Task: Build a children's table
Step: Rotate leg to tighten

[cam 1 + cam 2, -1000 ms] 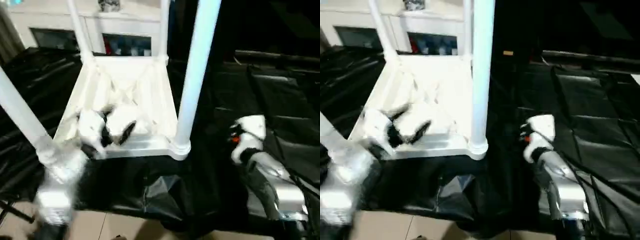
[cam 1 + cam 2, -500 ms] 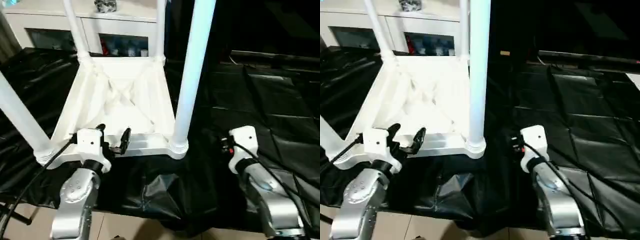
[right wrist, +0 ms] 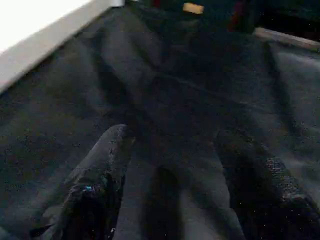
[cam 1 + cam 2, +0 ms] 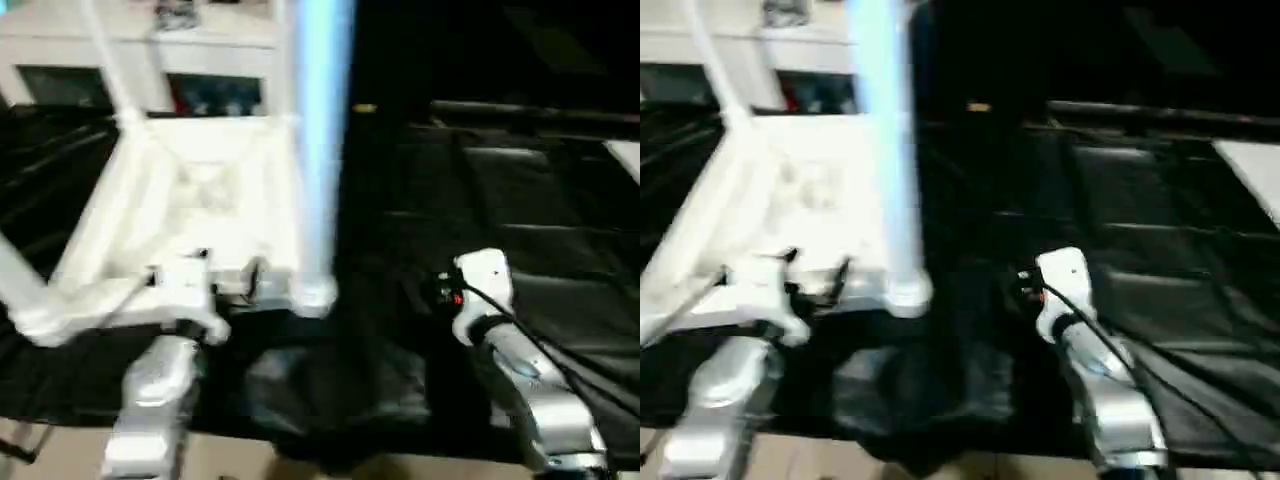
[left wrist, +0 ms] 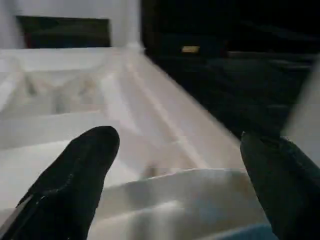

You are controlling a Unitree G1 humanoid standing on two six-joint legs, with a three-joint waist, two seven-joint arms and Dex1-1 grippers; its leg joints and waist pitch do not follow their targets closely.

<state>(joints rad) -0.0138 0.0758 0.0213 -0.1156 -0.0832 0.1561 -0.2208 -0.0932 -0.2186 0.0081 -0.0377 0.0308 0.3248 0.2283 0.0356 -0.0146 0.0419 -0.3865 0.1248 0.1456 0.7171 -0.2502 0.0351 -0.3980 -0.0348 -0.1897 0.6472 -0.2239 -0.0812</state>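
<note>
The children's table (image 4: 190, 200) lies upside down on a black sheet, its ribbed underside facing up. White legs stand in its corner sockets, the near right leg (image 4: 320, 150) rising tall in the middle of the picture. At the table's near rim my left gripper (image 4: 228, 272) is open, its two black fingers (image 5: 85, 165) spread wide above the rim (image 5: 165, 195) without touching it. To the right of that leg, my right gripper (image 3: 175, 140) hangs open over the bare sheet with nothing between its fingers (image 3: 107, 160).
A white cabinet (image 4: 60, 50) with glass doors stands behind the table. The crinkled black sheet (image 4: 520, 200) covers the work surface to the right. Beige floor (image 4: 60, 450) shows below its near edge.
My left gripper has drawn back from over the table's underside to its near rim. Since then both arms have moved a little; the camera has swung to the right.
</note>
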